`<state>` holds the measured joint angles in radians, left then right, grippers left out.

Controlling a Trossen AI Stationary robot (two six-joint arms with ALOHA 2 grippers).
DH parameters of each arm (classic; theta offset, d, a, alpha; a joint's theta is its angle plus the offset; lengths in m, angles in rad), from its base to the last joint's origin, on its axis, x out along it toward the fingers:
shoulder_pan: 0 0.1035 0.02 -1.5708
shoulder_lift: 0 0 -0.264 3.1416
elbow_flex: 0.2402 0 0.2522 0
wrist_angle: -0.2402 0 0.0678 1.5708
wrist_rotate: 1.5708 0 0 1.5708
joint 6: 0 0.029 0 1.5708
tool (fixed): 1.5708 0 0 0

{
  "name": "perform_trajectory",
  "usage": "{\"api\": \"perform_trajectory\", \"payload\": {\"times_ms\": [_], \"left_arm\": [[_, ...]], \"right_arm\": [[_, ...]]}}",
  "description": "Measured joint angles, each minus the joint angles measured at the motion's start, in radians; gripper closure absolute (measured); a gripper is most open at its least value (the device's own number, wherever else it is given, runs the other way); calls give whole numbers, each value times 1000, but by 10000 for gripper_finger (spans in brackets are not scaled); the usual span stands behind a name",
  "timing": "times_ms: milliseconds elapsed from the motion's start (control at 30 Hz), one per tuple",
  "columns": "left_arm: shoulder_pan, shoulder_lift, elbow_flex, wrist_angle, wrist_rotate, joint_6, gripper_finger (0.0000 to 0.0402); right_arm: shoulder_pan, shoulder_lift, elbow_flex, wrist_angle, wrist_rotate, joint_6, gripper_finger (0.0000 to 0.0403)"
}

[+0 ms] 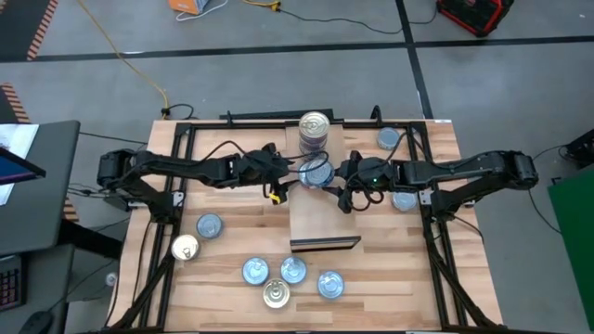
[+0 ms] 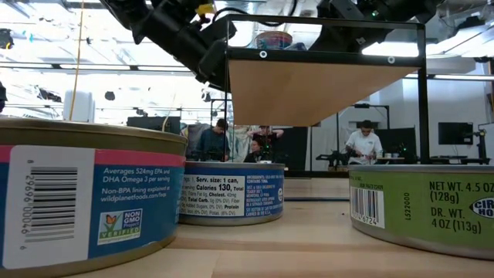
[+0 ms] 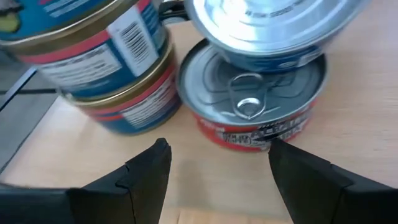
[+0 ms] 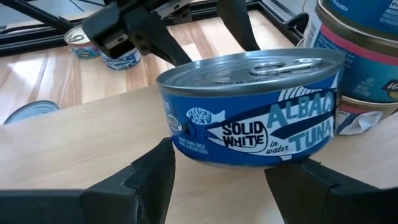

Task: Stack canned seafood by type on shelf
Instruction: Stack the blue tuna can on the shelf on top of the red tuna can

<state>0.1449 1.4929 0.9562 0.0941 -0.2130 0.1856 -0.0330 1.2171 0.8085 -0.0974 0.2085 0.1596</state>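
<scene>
Tabletop [image 1: 390, 278]: striped wood below my arms; carries loose tins and the shelf.
Loose tins: four in a front cluster [image 1: 292, 271], two at front left [image 1: 209, 225], one at back right [image 1: 388, 139].
Shelf [image 1: 320, 218]: light-wood board, raised, at table centre.
Shelf load: tall stack [image 1: 315, 133] at the back; blue tuna tin [image 4: 249, 115] beside it.

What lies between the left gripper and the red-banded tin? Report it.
Only bare shelf, in the left wrist view; the open left gripper is apart from the red-banded tin.
</scene>
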Motion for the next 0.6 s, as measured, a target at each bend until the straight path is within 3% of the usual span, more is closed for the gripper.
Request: {"api": "perform_trajectory", "payload": {"times_ms": [200, 600], "left_arm": [[-14, 0, 0, 33, 73, 24, 143], [-15, 0, 0, 53, 95, 10, 143]], "right_arm": [[-2, 0, 0, -21, 27, 35, 137], [61, 6, 0, 86, 2, 42, 137]]}}
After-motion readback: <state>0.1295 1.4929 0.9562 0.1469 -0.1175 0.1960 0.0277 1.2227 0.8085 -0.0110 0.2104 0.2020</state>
